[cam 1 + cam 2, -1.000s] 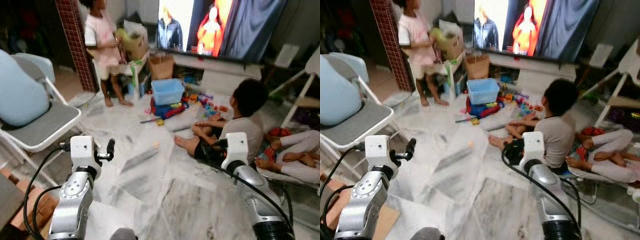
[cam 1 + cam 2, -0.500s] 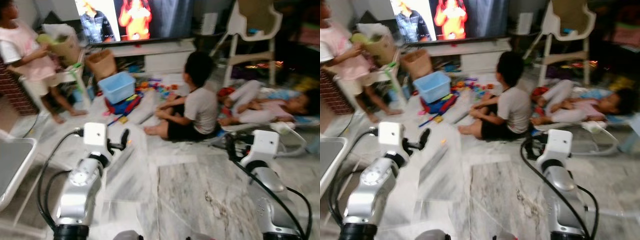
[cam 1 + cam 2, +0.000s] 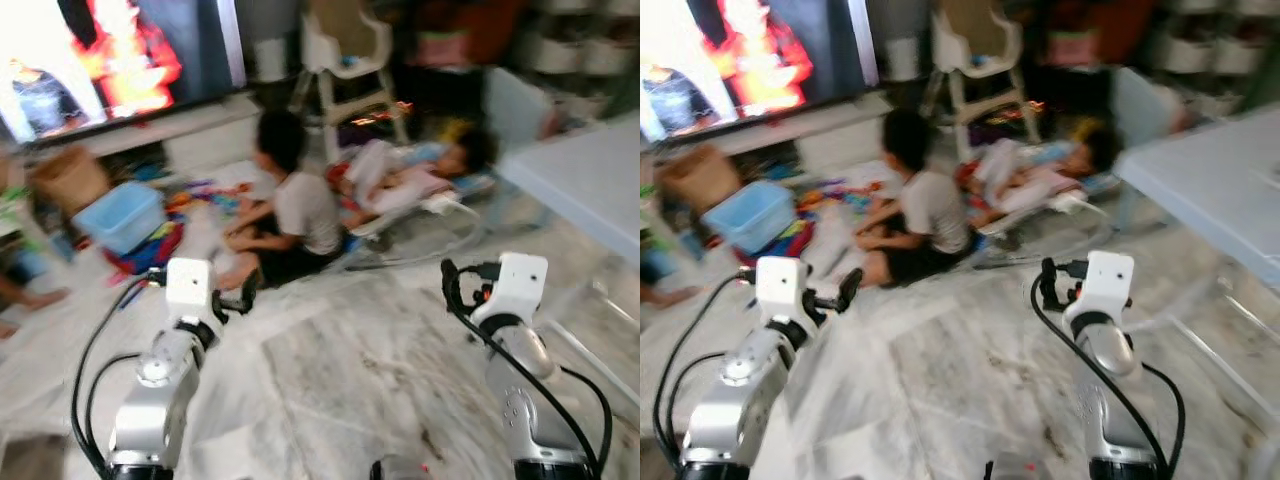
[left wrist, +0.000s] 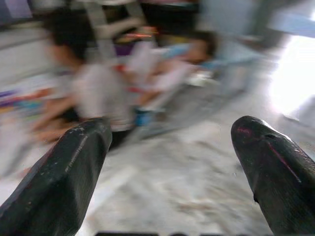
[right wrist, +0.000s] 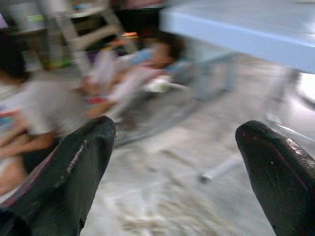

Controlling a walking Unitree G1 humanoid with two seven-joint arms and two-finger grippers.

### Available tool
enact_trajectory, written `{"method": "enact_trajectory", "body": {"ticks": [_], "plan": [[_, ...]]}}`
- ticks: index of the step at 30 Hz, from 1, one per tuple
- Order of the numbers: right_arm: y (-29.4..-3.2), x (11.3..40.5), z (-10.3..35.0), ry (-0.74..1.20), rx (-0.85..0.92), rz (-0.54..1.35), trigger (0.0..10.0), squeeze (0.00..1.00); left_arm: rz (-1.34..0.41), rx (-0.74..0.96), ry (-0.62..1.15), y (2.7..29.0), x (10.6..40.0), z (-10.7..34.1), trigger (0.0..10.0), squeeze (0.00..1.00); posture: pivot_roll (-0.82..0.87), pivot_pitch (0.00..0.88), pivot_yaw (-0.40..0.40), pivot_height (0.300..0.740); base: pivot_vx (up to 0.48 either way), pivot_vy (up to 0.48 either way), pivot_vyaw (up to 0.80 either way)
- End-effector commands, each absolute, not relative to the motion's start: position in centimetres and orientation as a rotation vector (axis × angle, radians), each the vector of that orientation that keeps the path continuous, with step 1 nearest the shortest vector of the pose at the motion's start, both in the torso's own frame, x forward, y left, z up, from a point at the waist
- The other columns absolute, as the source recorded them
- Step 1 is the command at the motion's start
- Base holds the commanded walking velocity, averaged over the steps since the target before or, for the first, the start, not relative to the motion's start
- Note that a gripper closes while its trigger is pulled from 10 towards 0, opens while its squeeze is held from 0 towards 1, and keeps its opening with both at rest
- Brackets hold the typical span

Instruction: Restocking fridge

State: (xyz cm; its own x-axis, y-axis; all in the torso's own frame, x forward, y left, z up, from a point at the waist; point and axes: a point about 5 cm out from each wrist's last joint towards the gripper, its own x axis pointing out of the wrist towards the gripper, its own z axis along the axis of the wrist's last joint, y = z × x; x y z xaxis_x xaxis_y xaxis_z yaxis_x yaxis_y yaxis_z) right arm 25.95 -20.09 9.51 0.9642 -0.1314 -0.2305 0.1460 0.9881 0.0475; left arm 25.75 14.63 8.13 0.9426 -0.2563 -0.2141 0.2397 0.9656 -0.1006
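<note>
No fridge or goods for it can be made out; the views are blurred. My left gripper (image 3: 244, 295) is held up in front of me at the left, open, and its wrist view shows two black fingers (image 4: 69, 177) wide apart with nothing between them. At the right, my right gripper (image 3: 449, 281) is also raised and open, its fingers (image 5: 275, 172) spread over bare floor, holding nothing.
A person (image 3: 292, 210) sits on the marble floor (image 3: 350, 380) ahead, and another person (image 3: 420, 178) lies in a bouncer behind. A TV (image 3: 110, 60), a blue bin (image 3: 108, 215) and scattered toys are at the left. A white high chair (image 3: 345, 50) stands behind. A pale blue table (image 3: 590, 175) is at the right.
The camera has swung to the right: the people, TV and bin slid left and the pale blue table came into view. Both arms have moved but are still raised.
</note>
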Motion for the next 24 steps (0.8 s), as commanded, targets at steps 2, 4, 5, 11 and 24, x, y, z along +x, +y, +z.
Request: {"method": "enact_trajectory", "body": {"ticks": [2, 4, 5, 11, 24], "plan": [[-19.82, 26.17, 9.78, 0.218, 0.068, -0.139, 10.0, 0.0, -0.26, -0.068, 0.2, 14.72, 25.94, 8.93, 10.0, 0.0, -0.03, 0.0, 0.038, 0.74, 0.0, 0.0, -0.8], [-19.72, 26.35, 9.77, 0.218, 0.068, -0.134, 10.0, 0.0, -0.252, -0.06, 0.199, 14.89, 26.11, 8.97, 10.0, 0.0, -0.02, 0.0, 0.033, 0.74, 0.0, 0.0, -0.8], [-19.65, 26.44, 9.76, 0.218, 0.069, -0.132, 10.0, 0.0, -0.249, -0.054, 0.195, 15.03, 26.12, 9.03, 10.0, 0.0, -0.02, 0.0, 0.027, 0.74, 0.0, 0.0, -0.8], [-19.37, 26.53, 9.89, 0.215, 0.069, -0.123, 10.0, 0.0, -0.243, -0.056, 0.197, 15.32, 25.68, 8.98, 10.0, 0.0, -0.02, 0.0, 0.026, 0.74, 0.0, 0.0, -0.8], [-19.73, 26.09, 9.91, 0.206, 0.061, -0.152, 10.0, 0.0, -0.266, -0.066, 0.199, 14.77, 25.62, 9.03, 10.0, 0.0, -0.03, 0.0, 0.043, 0.74, 0.0, 0.0, -0.8]]}}
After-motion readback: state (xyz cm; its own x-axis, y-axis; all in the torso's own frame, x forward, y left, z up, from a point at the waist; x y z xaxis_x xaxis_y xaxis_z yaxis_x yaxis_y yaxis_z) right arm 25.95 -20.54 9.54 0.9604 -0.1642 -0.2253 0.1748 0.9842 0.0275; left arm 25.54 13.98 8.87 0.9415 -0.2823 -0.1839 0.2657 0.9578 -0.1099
